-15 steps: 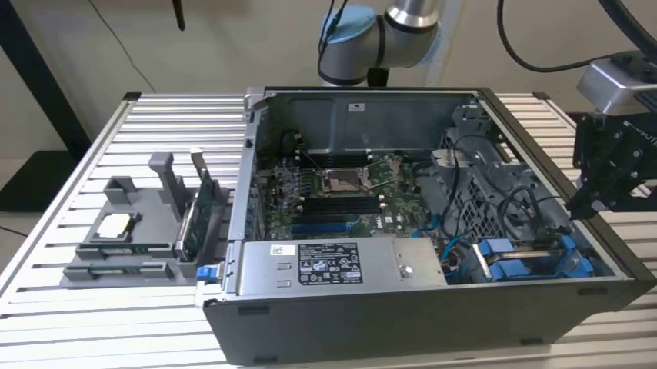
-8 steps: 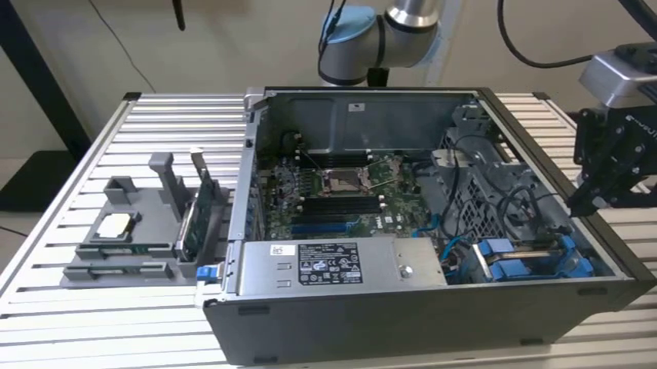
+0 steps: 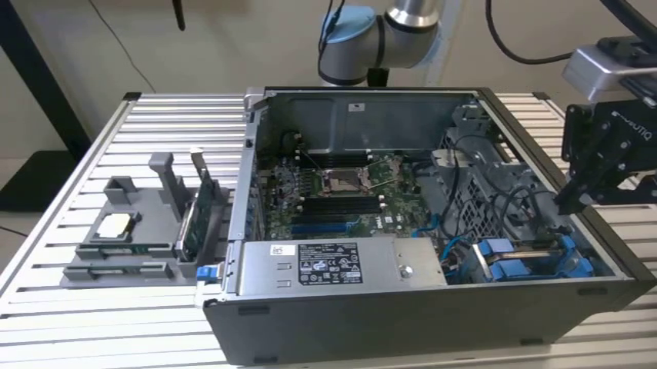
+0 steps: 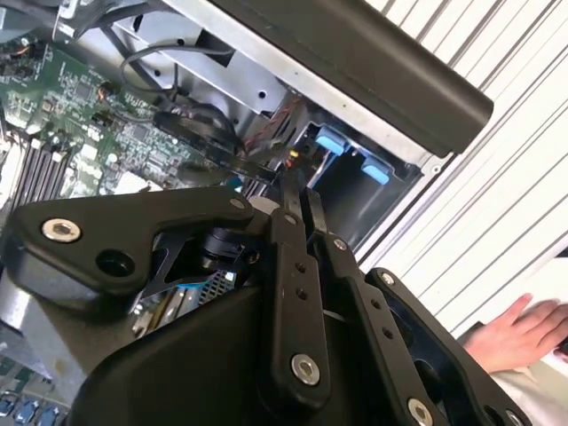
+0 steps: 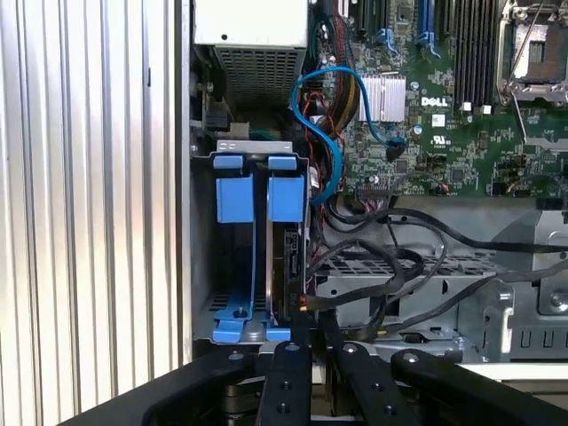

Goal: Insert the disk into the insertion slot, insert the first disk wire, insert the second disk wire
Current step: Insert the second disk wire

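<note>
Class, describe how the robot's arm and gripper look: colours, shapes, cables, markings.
The arm is a silver tube with a pale blue joint cap and black cables alongside. The gripper is matt black, its angular linked fingers pinned with silver screws, with white lettering on its body.

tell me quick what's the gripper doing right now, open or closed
gripper: fingers closed together, tips close by the disk in the drive bay; whether they pinch anything cannot be told
</note>
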{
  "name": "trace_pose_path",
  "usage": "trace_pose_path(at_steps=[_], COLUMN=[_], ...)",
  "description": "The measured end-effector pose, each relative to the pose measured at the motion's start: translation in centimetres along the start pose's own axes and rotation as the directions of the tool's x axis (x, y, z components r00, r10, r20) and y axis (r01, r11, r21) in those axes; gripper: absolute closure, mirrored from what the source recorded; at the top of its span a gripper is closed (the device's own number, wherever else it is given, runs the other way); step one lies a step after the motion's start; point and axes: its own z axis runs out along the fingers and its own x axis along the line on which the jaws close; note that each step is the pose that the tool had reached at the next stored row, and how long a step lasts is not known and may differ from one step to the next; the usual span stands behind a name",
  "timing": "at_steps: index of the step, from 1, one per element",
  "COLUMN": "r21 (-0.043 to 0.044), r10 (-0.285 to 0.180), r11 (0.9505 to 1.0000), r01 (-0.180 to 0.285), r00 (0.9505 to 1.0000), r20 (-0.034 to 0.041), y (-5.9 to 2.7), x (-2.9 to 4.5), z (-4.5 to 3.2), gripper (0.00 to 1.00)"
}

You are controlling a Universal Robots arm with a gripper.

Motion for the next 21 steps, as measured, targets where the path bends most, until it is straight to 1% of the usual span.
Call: trace_pose_path(at_steps=[7,12,18,21], r21=[0.0002,0.0003,0.0003,0.0003], r10=[0.004,0.006,0.007,0.007], r11=[1.0000,1.0000,1.0000,1.0000], r01=[-0.004,-0.006,-0.007,-0.007], r00=[1.0000,1.0000,1.0000,1.0000], r20=[0.0006,0.0006,0.0006,0.0007], y=[1.56,2.56,3.43,3.59], x=[-0.07,-0.08,-0.07,-0.06], z=[-0.41,-0.53,-0.55,-0.54], gripper=[0.84,0.84,0.84,0.84])
